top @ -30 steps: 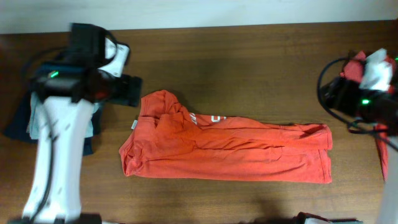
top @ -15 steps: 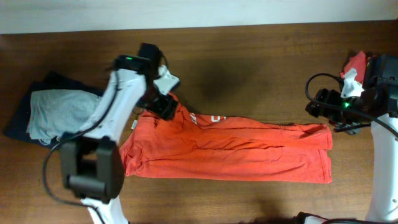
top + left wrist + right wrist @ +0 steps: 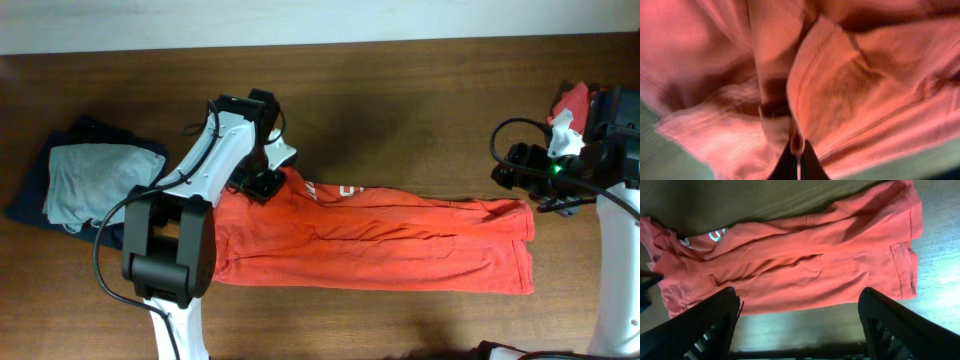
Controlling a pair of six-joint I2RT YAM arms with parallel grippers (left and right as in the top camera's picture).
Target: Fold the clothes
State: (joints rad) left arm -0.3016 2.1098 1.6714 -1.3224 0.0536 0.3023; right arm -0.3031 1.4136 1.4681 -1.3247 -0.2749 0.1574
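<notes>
Orange-red cotton T-shirt (image 3: 380,240): folded into a long band, lying flat across the middle of the brown wooden tabletop (image 3: 400,90); white print shows near its left end.
Left gripper (image 3: 798,152): at the shirt's upper left corner; jaws pinched together on a ridge of the orange fabric.
Right gripper (image 3: 797,297): hovering by the shirt's right end; jaws spread wide, holding nothing.
Folded navy and pale grey garments (image 3: 90,180): stacked at the tabletop's left side, apart from the shirt.
Second red garment (image 3: 573,100): bunched at the tabletop's far right edge.

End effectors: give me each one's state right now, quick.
Left end effector: closed, pinching a fold of the orange shirt.
Right end effector: open, holding nothing.
</notes>
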